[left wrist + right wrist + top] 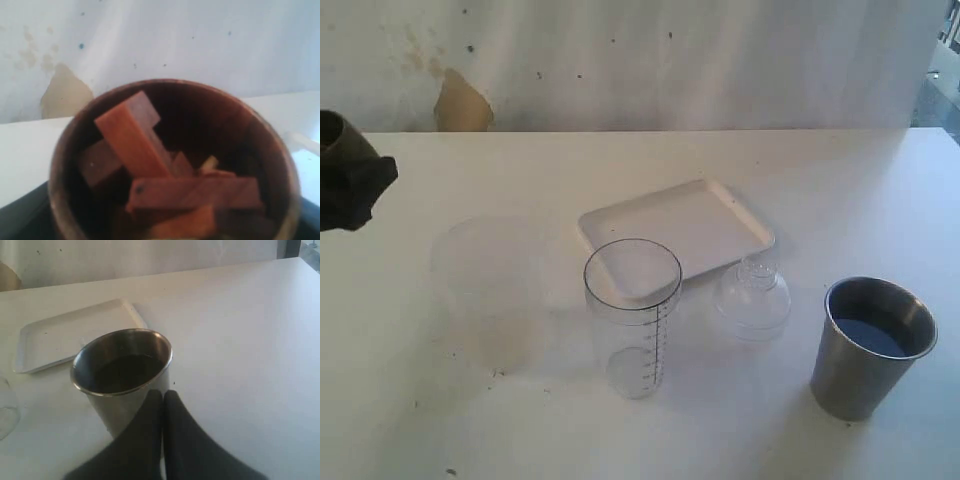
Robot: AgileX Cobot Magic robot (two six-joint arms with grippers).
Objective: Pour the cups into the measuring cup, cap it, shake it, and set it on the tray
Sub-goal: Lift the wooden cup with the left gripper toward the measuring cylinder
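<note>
The wooden cup [345,145], gripped by the left jaws, is held well left of the upright measuring cup [632,315]; the right jaws are found closed, empty.

The small round brown wooden cup [225,130] fills the left wrist view, all soft and blurry, with its near rim chopped by the picture's edge. The reddish wooden blocks [135,135] inside overlap, so I can't count them. In the exterior view the dark left gripper [355,190] runs off the side. The right gripper [163,395], fingers pressed together, covers the lower front of the tapered brushed-steel tumbler [122,365]. The scale digits on the tall clear plastic measuring cup [632,315] are too tiny to read.
</note>
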